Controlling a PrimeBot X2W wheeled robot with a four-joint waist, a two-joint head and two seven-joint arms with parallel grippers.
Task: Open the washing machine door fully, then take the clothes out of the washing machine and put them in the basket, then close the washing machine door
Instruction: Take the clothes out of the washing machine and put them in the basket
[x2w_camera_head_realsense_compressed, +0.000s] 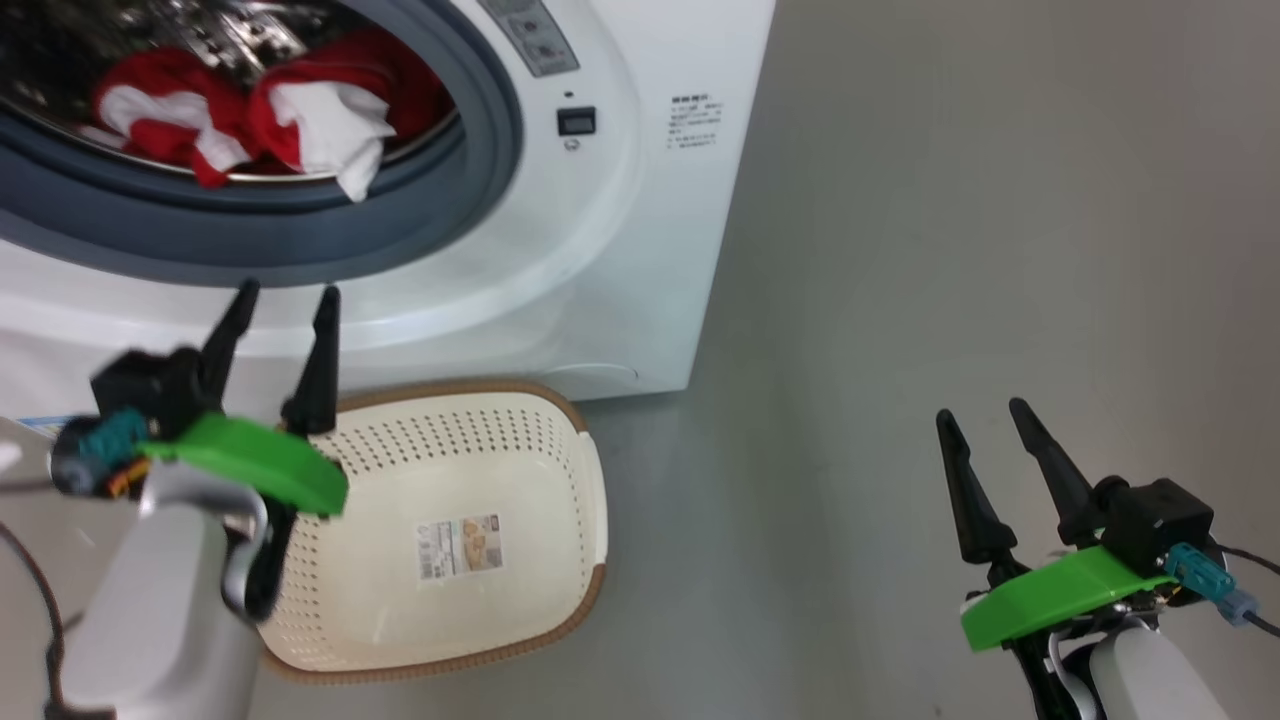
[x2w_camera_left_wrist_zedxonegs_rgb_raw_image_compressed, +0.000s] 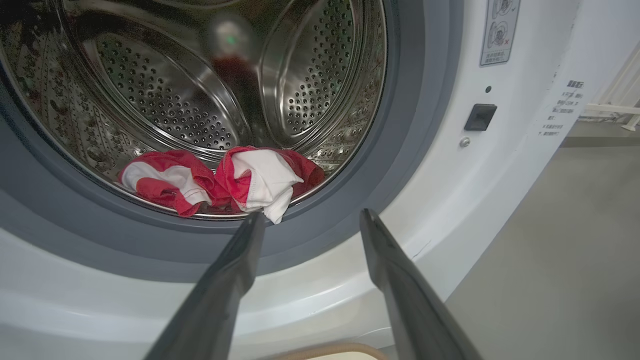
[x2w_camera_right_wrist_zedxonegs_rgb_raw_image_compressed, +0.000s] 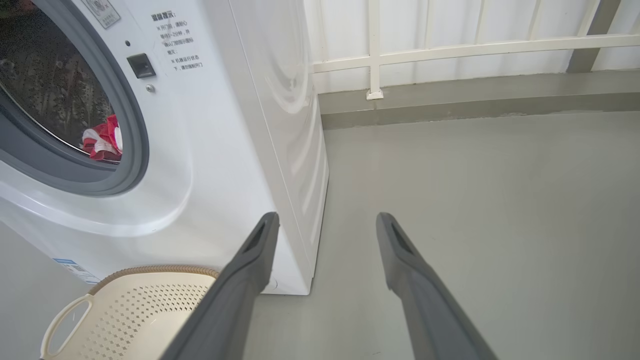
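Left wrist view has it lined up: the clothes (x2w_camera_left_wrist_zedxonegs_rgb_raw_image_compressed: 225, 180) lie in a red-and-white heap at the front lip of the drum (x2w_camera_left_wrist_zedxonegs_rgb_raw_image_compressed: 165, 100), one white flap drooping over the edge towards the grey gasket (x2w_camera_left_wrist_zedxonegs_rgb_raw_image_compressed: 415, 125). The mouth of the washing machine (x2w_camera_left_wrist_zedxonegs_rgb_raw_image_compressed: 505, 170) stands wide open, so the job in hand looks like the first pick. The left gripper (x2w_camera_left_wrist_zedxonegs_rgb_raw_image_compressed: 312, 215) hovers just outside and below the opening, jaws spread wide and empty, aimed at the right-hand lump.

Best bet, I'd say: go in low over the gasket, bracket the bunched fold rather than the thin flap, close deep, and lift clear of the lip before swinging back. The snag risk is the rubber fold.

The drop zone is handy. The basket (x2w_camera_head_realsense_compressed: 440, 440) sits on the floor (x2w_camera_right_wrist_zedxonegs_rgb_raw_image_compressed: 500, 200) tight against the machine's front, right under the opening, with nothing in it but its paper label (x2w_camera_head_realsense_compressed: 458, 547). The left forearm (x2w_camera_head_realsense_compressed: 160, 600) hangs over its left side. The right gripper (x2w_camera_right_wrist_zedxonegs_rgb_raw_image_compressed: 327, 217) is well off to the side over bare floor, jaws apart too, holding nothing. A white railing (x2w_camera_right_wrist_zedxonegs_rgb_raw_image_compressed: 450, 50) runs behind, out of play.
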